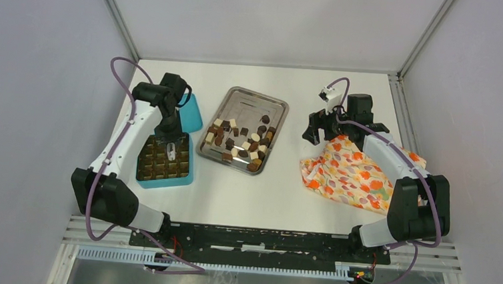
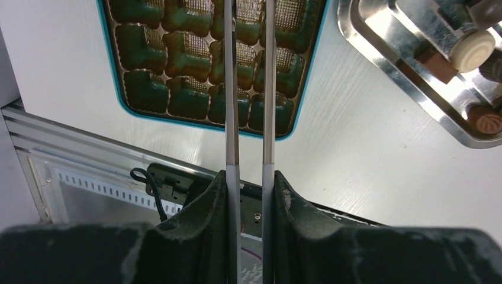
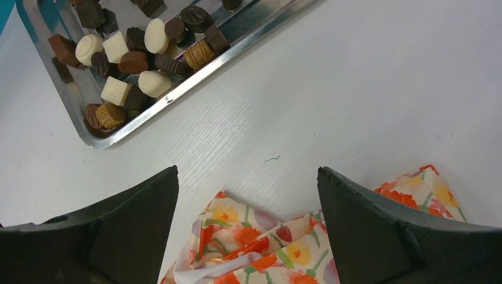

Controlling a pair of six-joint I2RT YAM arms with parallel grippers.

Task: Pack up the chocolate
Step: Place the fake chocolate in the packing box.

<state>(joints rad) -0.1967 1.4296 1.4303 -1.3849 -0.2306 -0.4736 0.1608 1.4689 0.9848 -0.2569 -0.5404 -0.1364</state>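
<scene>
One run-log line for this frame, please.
left pincer: shut on metal tongs over teal box | right pincer: open, over floral cloth edge | chocolates: in steel tray

White arm links, black joints, looping purple cables, black-padded right claw.

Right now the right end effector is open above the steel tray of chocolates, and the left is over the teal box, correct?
No. The right end effector is open, but over the table by the floral cloth, beside the steel tray of chocolates, as the right wrist view shows. The left end effector is over the teal box.
</scene>
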